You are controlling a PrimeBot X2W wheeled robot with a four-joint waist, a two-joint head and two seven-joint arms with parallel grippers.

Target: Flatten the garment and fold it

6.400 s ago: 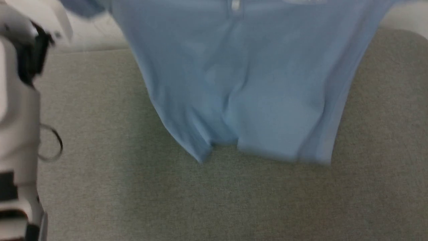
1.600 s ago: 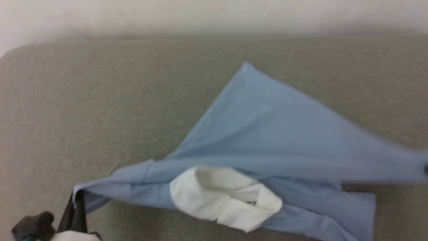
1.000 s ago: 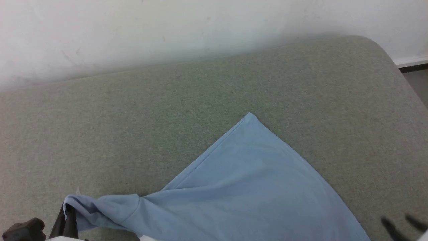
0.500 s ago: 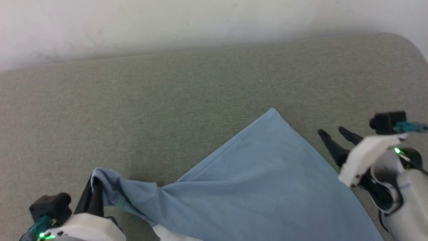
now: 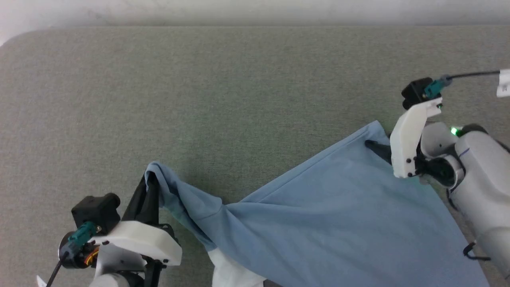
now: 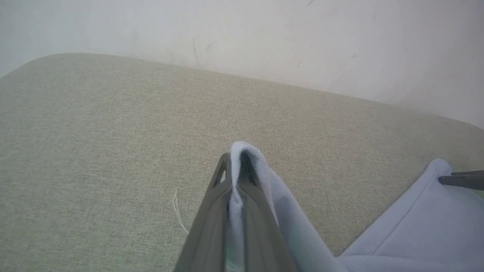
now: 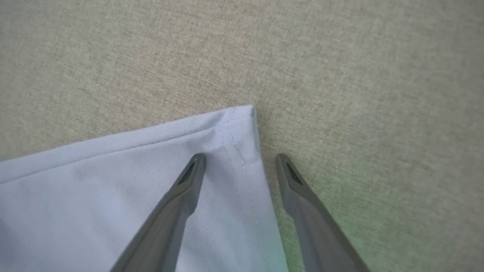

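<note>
Head view: the light blue polo shirt (image 5: 330, 215) lies on a grey-green padded surface (image 5: 239, 87), its near part cut off by the frame. A white sleeve (image 5: 229, 273) pokes out beneath it. The left claw (image 5: 148, 181) pinches the shirt's bunched left end. The right claw (image 5: 377, 148), at the shirt's far corner, is mostly hidden behind its own housing.

Left wrist view: the fingers are closed on a fold of shirt. A loose thread (image 6: 177, 207) lies left of it, with a pale wall (image 6: 264, 37) beyond.

Right wrist view: the fingers are spread, one over the shirt's hemmed corner and one over bare padding; contact is unclear.
</note>
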